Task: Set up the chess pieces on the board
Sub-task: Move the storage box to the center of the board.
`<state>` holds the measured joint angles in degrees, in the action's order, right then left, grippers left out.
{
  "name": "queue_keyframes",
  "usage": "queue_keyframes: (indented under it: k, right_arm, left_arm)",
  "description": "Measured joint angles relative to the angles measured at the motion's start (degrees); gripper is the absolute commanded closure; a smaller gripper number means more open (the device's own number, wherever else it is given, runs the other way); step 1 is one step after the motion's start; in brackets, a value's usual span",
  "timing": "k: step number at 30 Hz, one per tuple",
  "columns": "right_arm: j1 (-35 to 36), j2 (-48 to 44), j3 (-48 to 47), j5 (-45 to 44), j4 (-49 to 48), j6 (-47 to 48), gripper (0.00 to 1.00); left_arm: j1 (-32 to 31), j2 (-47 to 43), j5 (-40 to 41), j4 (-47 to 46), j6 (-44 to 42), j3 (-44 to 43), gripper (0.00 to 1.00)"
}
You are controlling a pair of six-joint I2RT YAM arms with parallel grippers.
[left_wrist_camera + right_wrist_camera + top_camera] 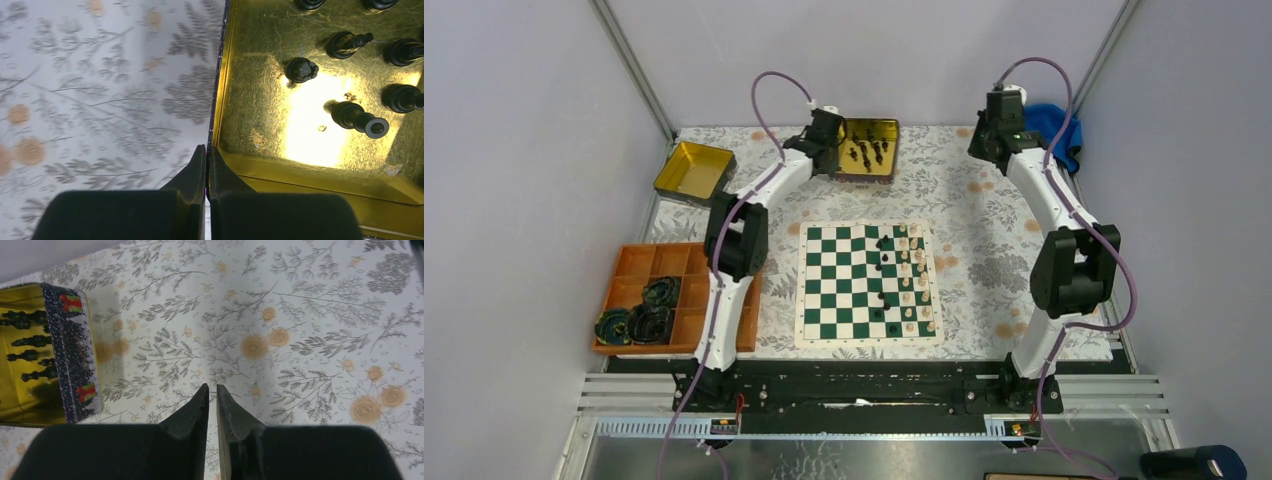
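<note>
The board (834, 290) lies well behind both pincers, toward the bases. The left pincer (207, 167) is clamped tight on the wall of the gold tin (260, 75), with the chess pieces (360, 119) loose just ahead-right, so it should hold the tin level. The right pincer (212, 395), nearly closed and empty, hangs over the tablecloth (300, 315) with the tin to its left; it must widen and clear that wall before reaching in.

left arm (722, 325): white links, black joints.
right arm (1046, 195): white links, black joints.
cables (769, 85): purple, one per arm.
bases (704, 385): black.
left gripper (206, 150), right gripper (212, 388): black tapered fingers (192, 415).
</note>
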<state>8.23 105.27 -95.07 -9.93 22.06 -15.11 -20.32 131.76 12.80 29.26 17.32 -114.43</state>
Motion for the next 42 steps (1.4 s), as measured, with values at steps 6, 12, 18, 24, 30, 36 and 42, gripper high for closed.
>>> queue_keyframes:
  k: [6,12,18,24,30,36,42]
  right_arm:
    - [-3.54,-2.36,1.60,-0.07,0.11,-1.81,0.79]
    - [-4.11,-2.78,2.16,1.57,0.31,-2.67,0.65]
    - [-3.93,-2.38,2.12,5.49,0.39,-3.61,0.55]
    - [-2.14,1.16,0.37,7.72,1.44,-3.80,0.49]
    - [0.90,3.89,-0.55,8.55,2.58,-3.82,0.48]
    - [2.45,5.90,-1.49,9.07,2.97,-3.87,0.48]
    - [2.80,8.68,-1.70,9.07,2.99,-4.28,0.48]
  left_arm:
    - [-4.85,4.11,-0.35,0.46,-0.61,-5.33,1.00]
    - [-8.81,8.52,-0.52,1.46,-1.90,-7.98,1.00]
    - [-10.27,10.21,-1.11,1.46,-2.69,-10.10,1.00]
    - [-10.03,10.60,-1.29,1.40,-2.67,-10.60,0.88]
    - [-9.94,11.02,-2.21,0.83,-1.84,-11.43,0.66]
    - [-9.62,11.61,-2.75,0.72,-1.16,-11.56,0.64]
    - [-9.09,11.76,-2.91,0.72,-0.76,-11.58,0.63]
